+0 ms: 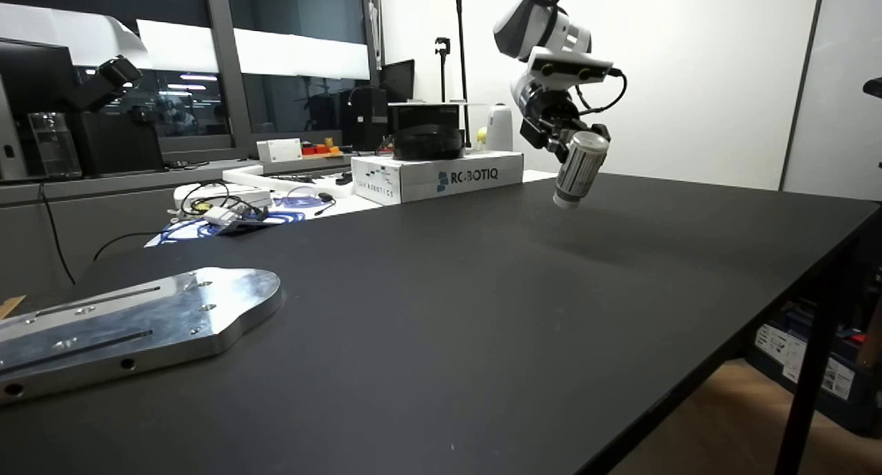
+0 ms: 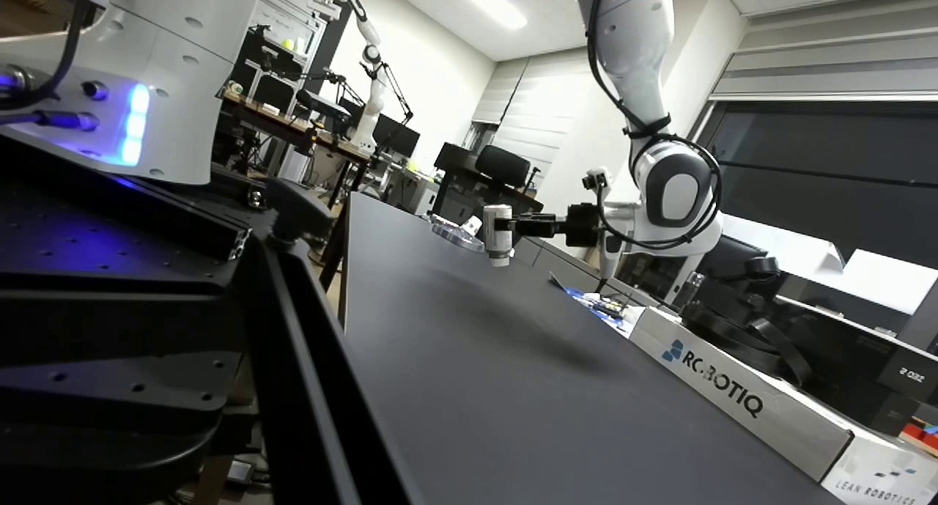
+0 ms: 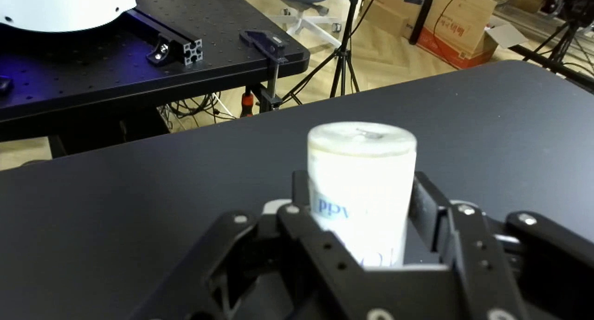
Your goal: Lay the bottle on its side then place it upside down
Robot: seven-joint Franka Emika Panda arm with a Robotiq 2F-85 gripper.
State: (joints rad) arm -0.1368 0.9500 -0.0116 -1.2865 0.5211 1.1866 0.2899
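In an exterior view | metal plate (image 1: 151,313) near left on bench (image 1: 427,337) | white ROBOTIQ box (image 1: 462,178) far | blue cables (image 1: 286,216) left of box

Has the bottle (image 3: 362,194) in the gripper (image 3: 361,185), the table (image 1: 441,323) beneath and, in an exterior view, a box (image 1: 441,177) leftward.

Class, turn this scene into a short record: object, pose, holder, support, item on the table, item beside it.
object: whitish bottle
pose: narrower end pointing downward in both exterior views
holder: gripper, closed on the bottle
support: held above the black table, not yet set down
on table: metal plate
beside table: ROBOTIQ box
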